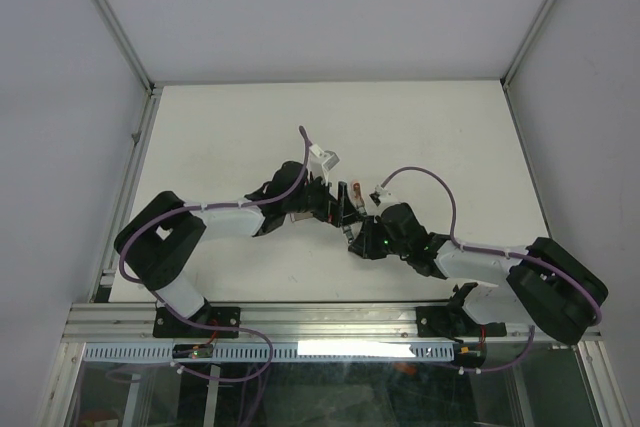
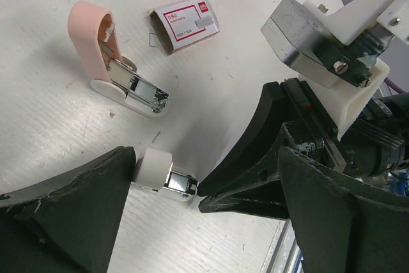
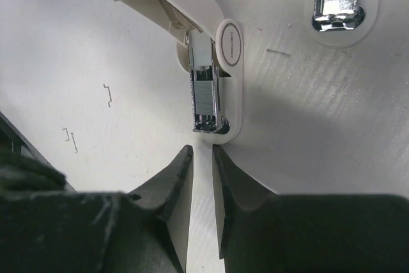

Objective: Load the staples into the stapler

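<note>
The open stapler (image 3: 220, 87) lies just ahead of the right pincer (image 3: 202, 151), its long axis pointing at the barely parted, empty tips, while the left pincer (image 2: 206, 156) gapes wide.

Looked like a robotics lab test cell: a plain white bench (image 1: 230, 127) closed in by pale panel walls (image 1: 60, 67) on aluminium framing (image 1: 300, 319), with two black-and-white arms bolted to the near rail, purple cables (image 1: 440, 187) looped along them and a slotted cable duct (image 1: 260, 351) below.
</note>
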Controlling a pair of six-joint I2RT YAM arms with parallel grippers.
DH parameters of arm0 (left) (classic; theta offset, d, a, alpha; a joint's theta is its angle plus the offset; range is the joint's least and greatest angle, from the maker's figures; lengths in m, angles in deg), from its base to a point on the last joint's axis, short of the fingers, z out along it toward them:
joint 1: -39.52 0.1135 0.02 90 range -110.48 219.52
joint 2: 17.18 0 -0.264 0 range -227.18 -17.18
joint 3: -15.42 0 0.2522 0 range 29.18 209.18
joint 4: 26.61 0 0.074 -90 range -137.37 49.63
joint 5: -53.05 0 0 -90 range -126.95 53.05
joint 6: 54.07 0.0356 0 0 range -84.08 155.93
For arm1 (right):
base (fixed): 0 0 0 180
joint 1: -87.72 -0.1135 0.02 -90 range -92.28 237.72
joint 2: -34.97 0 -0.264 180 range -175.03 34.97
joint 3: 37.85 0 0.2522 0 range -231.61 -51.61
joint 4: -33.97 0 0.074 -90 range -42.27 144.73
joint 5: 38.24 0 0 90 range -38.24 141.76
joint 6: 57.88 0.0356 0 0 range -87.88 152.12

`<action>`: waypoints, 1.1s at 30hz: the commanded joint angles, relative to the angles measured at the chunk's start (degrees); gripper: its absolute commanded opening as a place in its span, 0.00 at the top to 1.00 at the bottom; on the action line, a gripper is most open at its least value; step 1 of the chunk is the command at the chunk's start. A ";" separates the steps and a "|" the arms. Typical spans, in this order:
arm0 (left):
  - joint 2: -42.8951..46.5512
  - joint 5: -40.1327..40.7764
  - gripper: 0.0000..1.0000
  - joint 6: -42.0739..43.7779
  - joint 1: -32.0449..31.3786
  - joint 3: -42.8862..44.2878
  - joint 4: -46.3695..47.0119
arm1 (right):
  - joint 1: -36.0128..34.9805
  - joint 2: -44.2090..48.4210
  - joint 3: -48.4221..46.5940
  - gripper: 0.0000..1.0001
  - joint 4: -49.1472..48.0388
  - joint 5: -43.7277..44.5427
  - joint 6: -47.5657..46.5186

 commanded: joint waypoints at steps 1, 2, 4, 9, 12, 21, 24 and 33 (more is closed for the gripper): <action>3.47 -2.96 0.01 1.77 -3.35 -0.20 5.37 | -0.15 -0.83 0.53 0.79 -1.43 3.54 0.40; 3.63 -2.44 0.01 2.14 -3.82 -0.24 5.07 | -0.16 -0.83 0.55 0.79 -1.45 3.68 0.40; 4.02 -1.18 0.01 2.95 -4.68 -0.39 4.90 | -0.18 -0.99 0.64 0.79 -1.44 3.81 0.46; 4.45 3.30 0.01 6.34 -7.82 0.17 2.71 | -0.19 -1.29 0.90 0.80 -1.66 4.13 0.70; 4.54 7.86 0.01 9.58 -10.52 0.99 -0.58 | -0.19 -1.27 1.04 0.80 -1.72 4.41 0.83; 5.98 18.16 0.01 13.02 -15.90 0.53 -3.78 | -0.19 -1.27 1.51 0.81 -2.00 4.88 1.10; 6.46 22.03 0.02 13.95 -17.91 -0.04 -3.76 | -0.15 -1.44 1.65 0.81 -2.17 4.88 1.15; 7.48 30.70 0.17 15.34 -21.51 -0.94 -4.26 | -0.19 -1.53 1.67 0.82 -2.26 4.89 1.28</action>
